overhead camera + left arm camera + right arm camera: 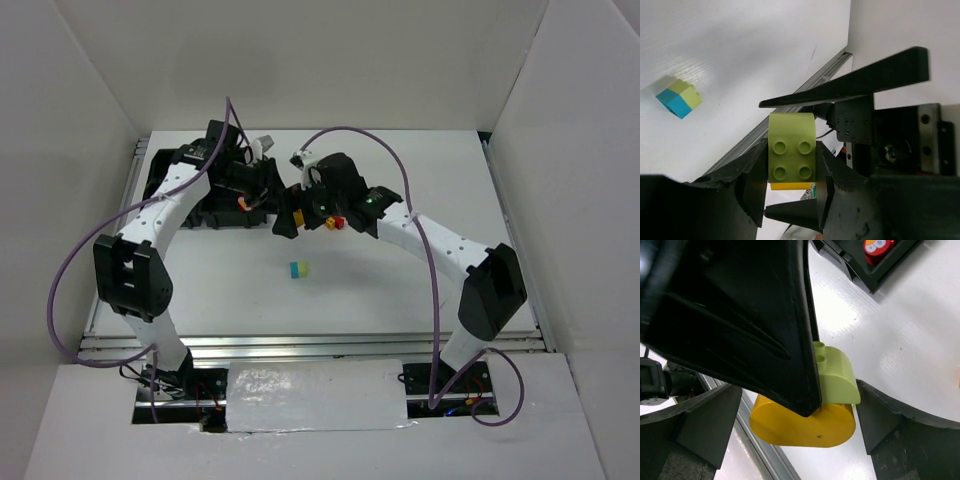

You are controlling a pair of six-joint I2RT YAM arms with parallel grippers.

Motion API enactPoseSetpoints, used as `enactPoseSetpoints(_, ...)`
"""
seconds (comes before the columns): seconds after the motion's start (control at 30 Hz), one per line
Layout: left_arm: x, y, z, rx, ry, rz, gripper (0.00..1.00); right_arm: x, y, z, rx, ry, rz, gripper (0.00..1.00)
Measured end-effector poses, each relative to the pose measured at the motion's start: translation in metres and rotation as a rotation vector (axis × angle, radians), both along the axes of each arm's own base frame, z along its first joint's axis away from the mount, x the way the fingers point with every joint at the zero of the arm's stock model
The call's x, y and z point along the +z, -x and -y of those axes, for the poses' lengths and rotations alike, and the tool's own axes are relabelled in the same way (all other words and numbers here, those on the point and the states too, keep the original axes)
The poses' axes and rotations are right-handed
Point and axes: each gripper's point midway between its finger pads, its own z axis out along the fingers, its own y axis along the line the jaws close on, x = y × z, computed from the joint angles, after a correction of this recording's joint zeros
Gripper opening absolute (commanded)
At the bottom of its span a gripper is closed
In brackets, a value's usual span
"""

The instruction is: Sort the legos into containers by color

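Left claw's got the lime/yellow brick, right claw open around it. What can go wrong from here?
1. The lime-and-yellow brick looks like one joined piece in the left claw. Dropped whole into any compartment of the tray, one colour lands wrong.
2. The right claw stands open around the same brick, with a left-claw finger between its own. Either arm pulling away carelessly could clip the other or knock the brick loose.

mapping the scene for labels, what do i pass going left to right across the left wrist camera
teal-and-lime brick lying loose → lime-green brick with a yellow base, clamped in the left gripper → black bolted housing at the right edge
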Motion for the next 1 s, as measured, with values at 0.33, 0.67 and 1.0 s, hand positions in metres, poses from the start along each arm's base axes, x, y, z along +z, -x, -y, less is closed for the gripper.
enactPoseSetpoints(0.33,0.032,-0.016,-0.008,0.073,0.044,0.103,0.0,0.007,0.026,0.018,0.047,-0.104,-0.092,1.0)
enactPoseSetpoints(0.67,0.069,-0.02,-0.011,0.069,0.176,0.278,0.0,0.048,0.015,0.056,0.041,-0.46,-0.249,0.99)
enactPoseSetpoints(1.0,0.087,-0.006,0.009,-0.044,0.297,0.345,0.0,0.092,-0.009,0.048,0.109,-0.699,-0.287,0.75)
